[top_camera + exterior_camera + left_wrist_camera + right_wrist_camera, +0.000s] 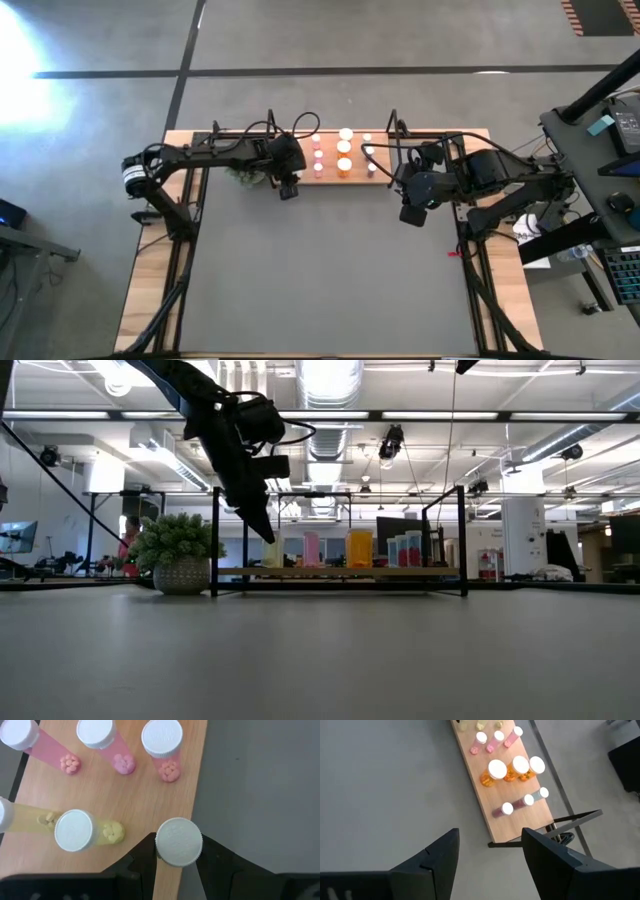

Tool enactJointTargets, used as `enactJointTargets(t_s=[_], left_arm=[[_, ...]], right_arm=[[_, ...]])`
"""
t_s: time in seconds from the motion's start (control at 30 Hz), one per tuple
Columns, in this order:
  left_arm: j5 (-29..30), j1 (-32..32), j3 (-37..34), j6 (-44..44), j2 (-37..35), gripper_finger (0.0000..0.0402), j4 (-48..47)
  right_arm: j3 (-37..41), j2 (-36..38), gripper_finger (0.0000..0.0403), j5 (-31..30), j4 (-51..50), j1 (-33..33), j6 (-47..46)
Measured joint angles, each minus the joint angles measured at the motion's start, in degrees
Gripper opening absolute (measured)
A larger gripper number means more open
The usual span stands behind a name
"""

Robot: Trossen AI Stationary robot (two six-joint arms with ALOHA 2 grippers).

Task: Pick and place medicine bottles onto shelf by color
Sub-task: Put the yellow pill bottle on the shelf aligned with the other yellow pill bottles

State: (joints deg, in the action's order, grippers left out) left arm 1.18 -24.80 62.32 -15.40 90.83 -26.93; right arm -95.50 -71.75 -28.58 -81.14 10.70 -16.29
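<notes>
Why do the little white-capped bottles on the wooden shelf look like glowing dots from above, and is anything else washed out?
In the high view, the white-capped medicine bottles bloom into bright spots on the light-brown wooden shelf, and strong glare whitens the grey floor at upper left. In the low view, ceiling strip lights burn out white. In the left wrist view, the caps stay crisp, ridges visible.

Overhead camera straight down, table-level camera across, 2 close wrist cameras, all sharing the shelf (pixel 340 170).

Smooth wooden shelf (pixel 115 790) — ribbed plastic caps (pixel 178 841)
</notes>
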Motion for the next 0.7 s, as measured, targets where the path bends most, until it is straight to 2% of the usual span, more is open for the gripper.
enactJointTargets(t_s=[0.7], left_arm=[[0.03, 0.0, -0.67, -1.92, 0.0, 0.0102, 2.28]], right_arm=[[0.0, 0.0, 0.0206, 0.0, 0.0, -0.01, 0.44]])
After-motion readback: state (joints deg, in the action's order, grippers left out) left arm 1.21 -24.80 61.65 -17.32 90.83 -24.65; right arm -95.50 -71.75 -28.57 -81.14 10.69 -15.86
